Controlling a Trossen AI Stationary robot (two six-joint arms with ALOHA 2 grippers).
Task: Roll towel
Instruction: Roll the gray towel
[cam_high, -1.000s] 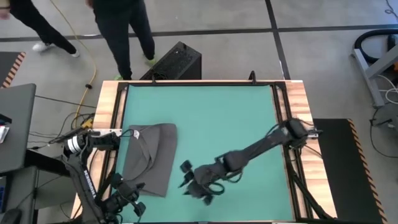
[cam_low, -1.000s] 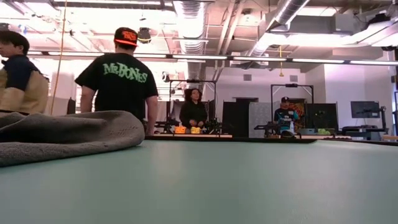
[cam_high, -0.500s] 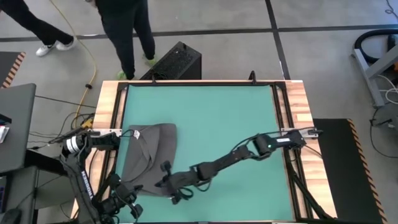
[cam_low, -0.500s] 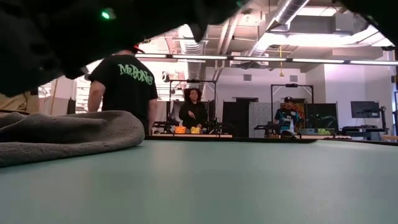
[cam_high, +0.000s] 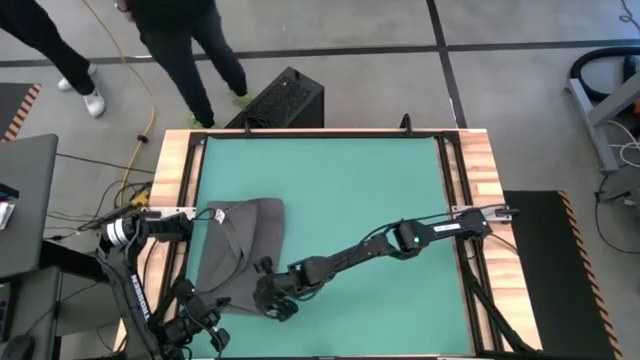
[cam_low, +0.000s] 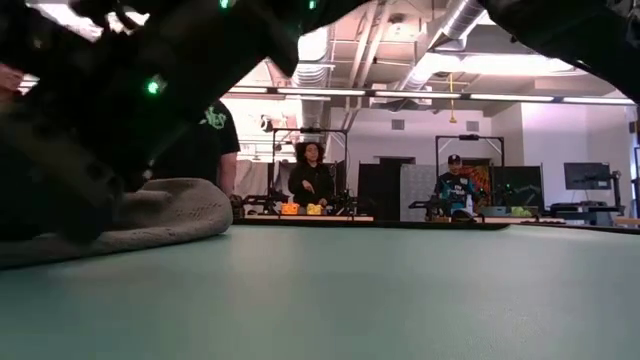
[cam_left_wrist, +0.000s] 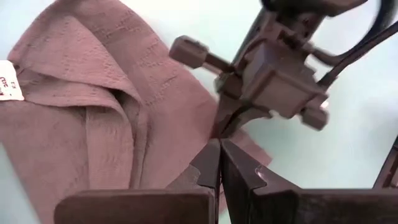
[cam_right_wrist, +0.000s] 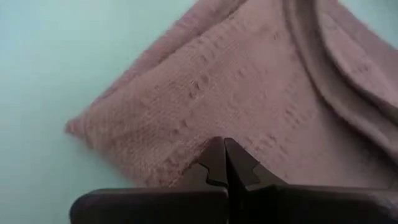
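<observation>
Towel (cam_high: 240, 255) lay folded, mostly flat on green mat (cam_high: 340, 190), near-left part of counter (cam_high: 478, 160), white tag (cam_left_wrist: 7, 81) w/ one fold running down it. Right pincer (cam_high: 268, 298) sat at towel's near-right corner, fingers (cam_right_wrist: 219, 163) pressed together over the fabric; can't tell if any cloth was caught btwn them. Left pincer (cam_left_wrist: 219, 163) hovered just off towel's near edge, tips closed, holding nothing, facing the right one. In low view, dark arm bulk blocked the left side; people (cam_low: 312, 178) stood in room beyond.
</observation>
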